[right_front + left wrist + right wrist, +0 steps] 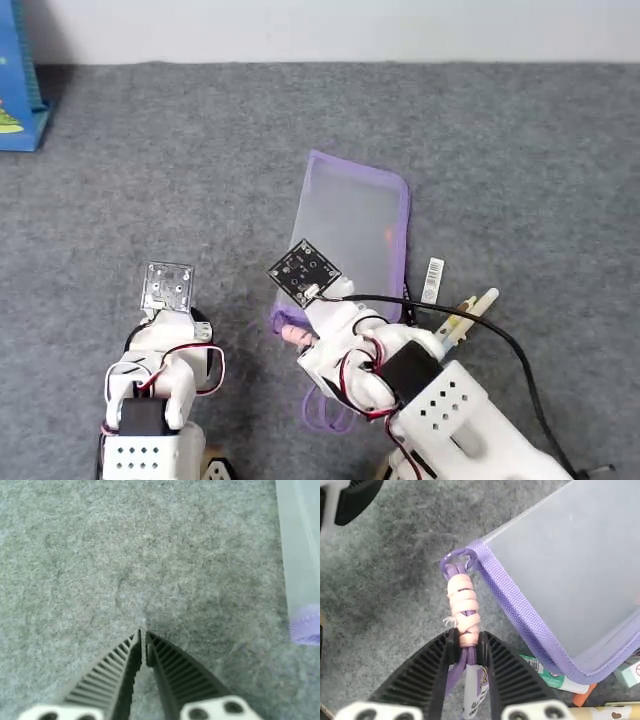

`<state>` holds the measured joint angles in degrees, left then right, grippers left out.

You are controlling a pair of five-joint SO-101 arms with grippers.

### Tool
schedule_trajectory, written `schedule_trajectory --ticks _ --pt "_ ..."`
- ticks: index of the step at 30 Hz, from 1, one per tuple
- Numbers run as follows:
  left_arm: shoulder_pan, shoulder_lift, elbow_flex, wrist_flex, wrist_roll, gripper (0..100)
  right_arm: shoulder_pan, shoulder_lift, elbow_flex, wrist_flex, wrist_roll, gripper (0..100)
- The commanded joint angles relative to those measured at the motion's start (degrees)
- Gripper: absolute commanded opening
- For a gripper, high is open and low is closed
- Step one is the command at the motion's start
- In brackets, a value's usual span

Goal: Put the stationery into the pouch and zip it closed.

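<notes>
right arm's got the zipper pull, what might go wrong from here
1. The right gripper is shut on the pink-wrapped zipper pull, but pens lie outside the purple pouch; zipping now may shut them out.
2. The left gripper is shut over the grey mat, apart from the pouch, so a tug may drag the whole pouch instead of running the zipper.

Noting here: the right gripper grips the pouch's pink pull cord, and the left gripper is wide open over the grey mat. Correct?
Not quite. The left gripper is shut, not open, over the grey mat; the left wrist view shows it. The right gripper does grip the pink pull cord of the pouch.
</notes>
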<state>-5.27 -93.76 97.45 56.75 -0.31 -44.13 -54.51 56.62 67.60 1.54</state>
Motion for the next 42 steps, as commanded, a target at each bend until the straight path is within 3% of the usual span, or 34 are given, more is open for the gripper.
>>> schedule_trajectory --ticks 1,7,13,21,25,31,34,37,42 --pt "-0.35 -0.7 -0.57 0.44 0.26 1 0.75 -1.54 -0.79 0.4 0.44 0.8" --pt "-0.35 -0.7 -0.57 0.44 0.26 1 1.45 -1.54 -0.79 0.31 0.09 0.8" --pt "0.09 -0.7 -0.57 0.53 0.26 1 8.66 0.13 -0.7 -1.71 0.0 0.8" --pt "0.09 -0.79 -4.62 0.18 0.0 2 9.1 0.22 -1.05 -1.71 -0.09 0.8" --pt "0.0 -0.79 -9.63 0.44 -6.59 2 9.19 -0.57 -1.93 -2.68 -0.88 0.8" --pt "0.18 -0.79 -14.99 0.62 -3.43 2 9.19 -7.78 -3.52 -2.86 -1.85 0.8" --pt "0.18 -0.7 -15.16 0.88 -0.97 7 9.19 -11.91 -3.69 -2.86 -1.93 0.8" --pt "0.97 -0.7 -15.43 4.22 3.25 19 9.19 -15.96 -3.78 -2.95 -1.93 0.8" --pt "8.44 -0.7 -18.68 11.16 7.47 31 9.19 -21.58 -3.78 -4.0 -1.93 0.8"
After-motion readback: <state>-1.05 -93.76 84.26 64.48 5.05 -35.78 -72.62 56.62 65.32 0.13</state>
